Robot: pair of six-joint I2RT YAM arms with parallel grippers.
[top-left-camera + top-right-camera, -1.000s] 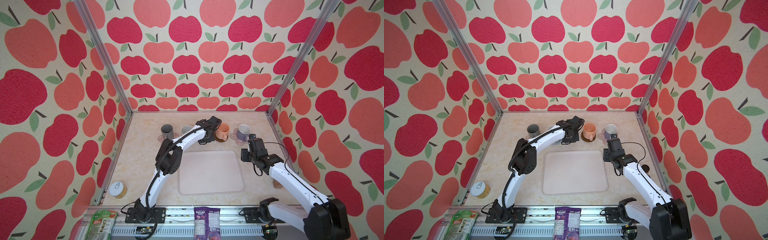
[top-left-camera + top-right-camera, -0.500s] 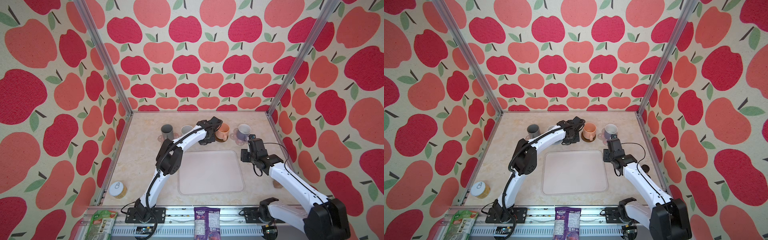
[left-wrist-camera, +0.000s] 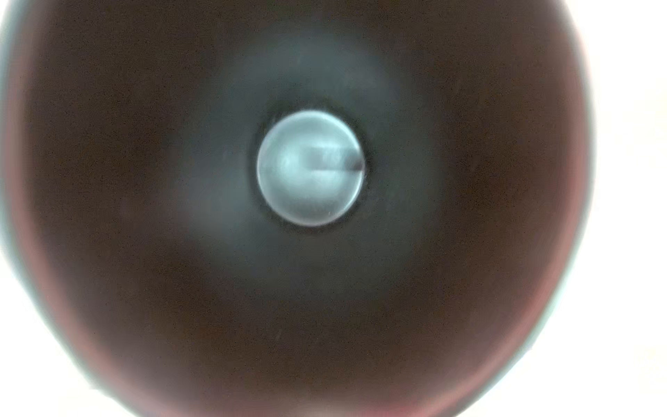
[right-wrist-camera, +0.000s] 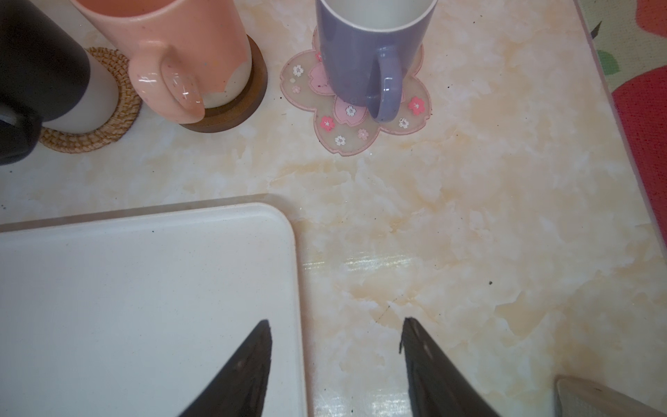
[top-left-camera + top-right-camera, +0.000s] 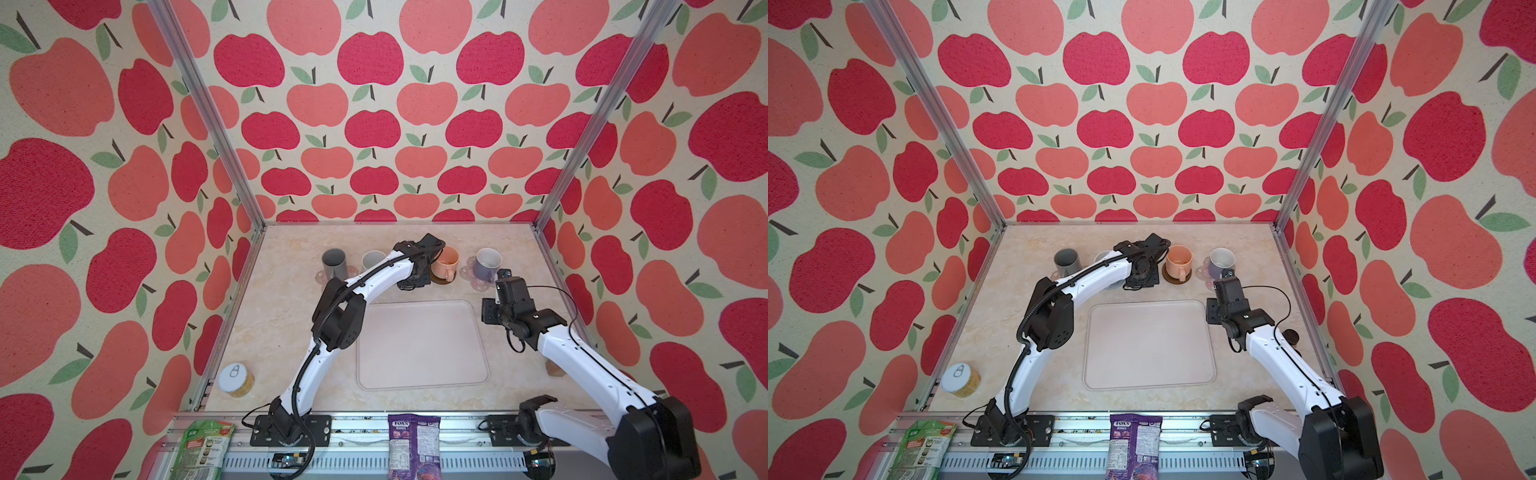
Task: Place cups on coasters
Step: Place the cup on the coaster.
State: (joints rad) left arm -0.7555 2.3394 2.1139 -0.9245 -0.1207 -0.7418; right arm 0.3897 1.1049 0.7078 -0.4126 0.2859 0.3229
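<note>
Left tool (image 5: 415,278) sits over the black mug (image 4: 39,68) on the woven coaster (image 4: 108,139); open or clamped, I cannot tell. Right tool (image 4: 335,361) hangs apart, empty. The mug looks rigid, glazed and slippery: pinch its wall.

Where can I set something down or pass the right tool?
Free: the whole tray; marble between tray corner and flower coaster; left side from can up to grey mug. Crowded: back row, grey mug through lavender mug, left arm over it.
</note>
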